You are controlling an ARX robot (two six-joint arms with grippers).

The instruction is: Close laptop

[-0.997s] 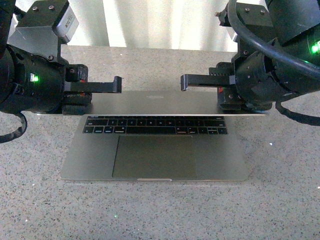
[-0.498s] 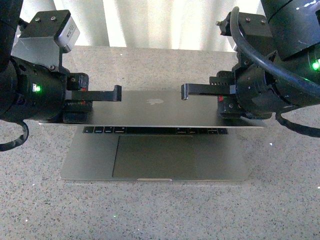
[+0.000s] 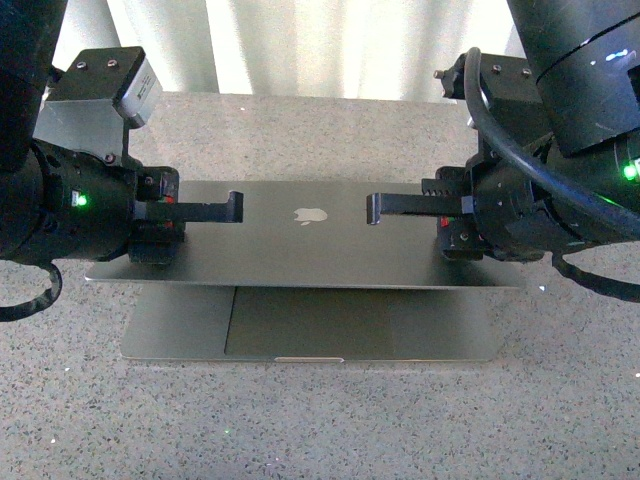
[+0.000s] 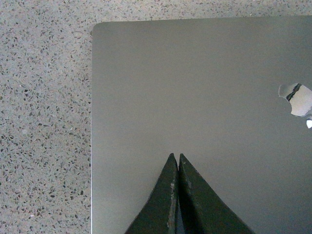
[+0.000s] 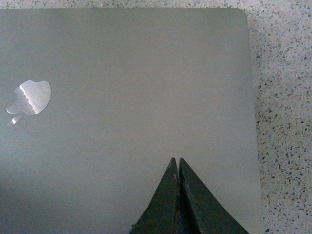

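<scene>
The grey laptop [image 3: 300, 250] sits on the speckled counter with its lid folded far down over the base. The keys are hidden; only the trackpad [image 3: 305, 325] and front strip show. The pale apple logo [image 3: 311, 214] faces up on the lid. My left gripper [image 3: 234, 206] is shut and lies over the lid's left part, my right gripper [image 3: 375, 208] is shut over its right part. In the left wrist view the shut left gripper [image 4: 175, 157] points across the lid [image 4: 195, 87]. In the right wrist view the shut right gripper [image 5: 175, 161] does the same over the lid [image 5: 136, 87].
The speckled stone counter [image 3: 300, 420] spreads around the laptop. A pale curtain or wall [image 3: 320, 45] stands behind the counter's far edge.
The lid has swung down toward the base, first covering the keyboard partly, now wholly. Both shut grippers have moved down and toward me with it. The apple logo now shows more plainly.
</scene>
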